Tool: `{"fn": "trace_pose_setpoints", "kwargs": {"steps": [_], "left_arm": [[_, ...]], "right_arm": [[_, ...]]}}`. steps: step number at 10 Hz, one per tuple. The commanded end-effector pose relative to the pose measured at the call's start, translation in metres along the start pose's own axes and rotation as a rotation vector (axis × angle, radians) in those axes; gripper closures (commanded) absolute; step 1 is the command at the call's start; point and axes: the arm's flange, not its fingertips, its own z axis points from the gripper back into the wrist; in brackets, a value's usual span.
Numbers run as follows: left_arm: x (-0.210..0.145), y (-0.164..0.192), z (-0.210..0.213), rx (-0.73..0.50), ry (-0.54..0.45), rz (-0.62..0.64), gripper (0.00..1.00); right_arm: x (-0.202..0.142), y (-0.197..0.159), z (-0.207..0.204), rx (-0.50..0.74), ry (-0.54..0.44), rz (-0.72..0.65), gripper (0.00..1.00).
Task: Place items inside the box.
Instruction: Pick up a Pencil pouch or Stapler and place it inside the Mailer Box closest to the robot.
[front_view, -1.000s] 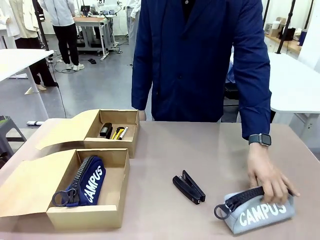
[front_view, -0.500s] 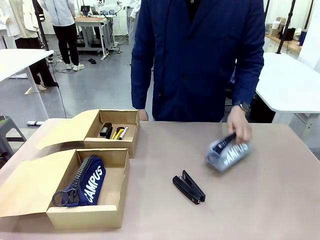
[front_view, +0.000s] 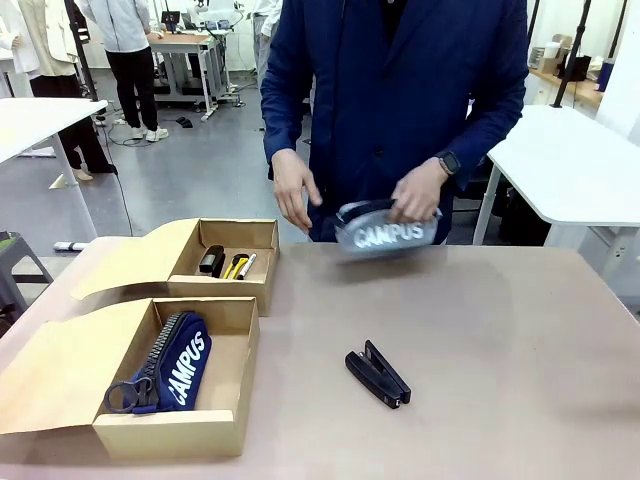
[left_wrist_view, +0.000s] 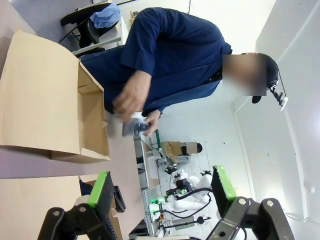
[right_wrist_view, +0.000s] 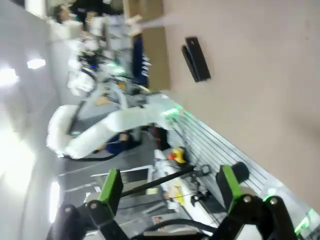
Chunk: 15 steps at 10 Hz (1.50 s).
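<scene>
Now lifted, grey pouch (front_view: 388, 233) in person's hand (front_view: 417, 192)

Tan desk (front_view: 500, 330) up front; grey floor (front_view: 200, 170) behind it w/ loose cables (front_view: 125, 135). White table (front_view: 40, 115) at left, 2nd white table (front_view: 580, 170) at right. Workbench (front_view: 185, 42) far back, stool (front_view: 14, 246) at left edge. White wall (left_wrist_view: 280, 100), bright ceiling light (right_wrist_view: 36, 63).

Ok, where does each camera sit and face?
Front: fixed between the arms, facing the person across the table; a hand holds the grey pouch.
Left wrist: rolled sideways, past its open jaws toward person and box.
Right wrist: past its open jaws along the table; stapler, a white arm.
Front and right wrist share the stapler.
</scene>
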Motion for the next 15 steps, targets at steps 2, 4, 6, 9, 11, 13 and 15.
{"fn": "trace_pose_setpoints", "kwargs": {"steps": [2,4,6,9,11,13,15], "left_arm": [[-0.003,-0.001,0.002,-0.008,0.008,-0.016,0.00],[-0.003,-0.001,0.002,-0.008,0.008,-0.016,0.00],[-0.003,-0.001,0.002,-0.008,0.008,-0.016,0.00],[-0.003,-0.001,0.002,-0.008,0.008,-0.016,0.00],[-0.003,-0.001,0.002,-0.008,0.008,-0.016,0.00],[-0.003,-0.001,0.002,-0.008,0.008,-0.016,0.00],[-0.003,-0.001,0.002,-0.008,0.008,-0.016,0.00]], "right_arm": [[0.020,0.095,-0.115,-0.389,0.127,0.077,0.00],[0.024,0.135,-0.188,-0.599,0.121,0.133,0.00],[0.026,0.148,-0.266,-0.788,0.007,0.211,0.00],[0.012,0.157,-0.248,-0.673,0.106,0.218,0.00],[0.013,0.156,-0.265,-0.696,0.086,0.273,0.00],[0.020,0.187,-0.328,-0.911,0.037,0.186,0.00],[0.029,0.191,-0.353,-0.963,-0.014,0.020,0.00]]}}
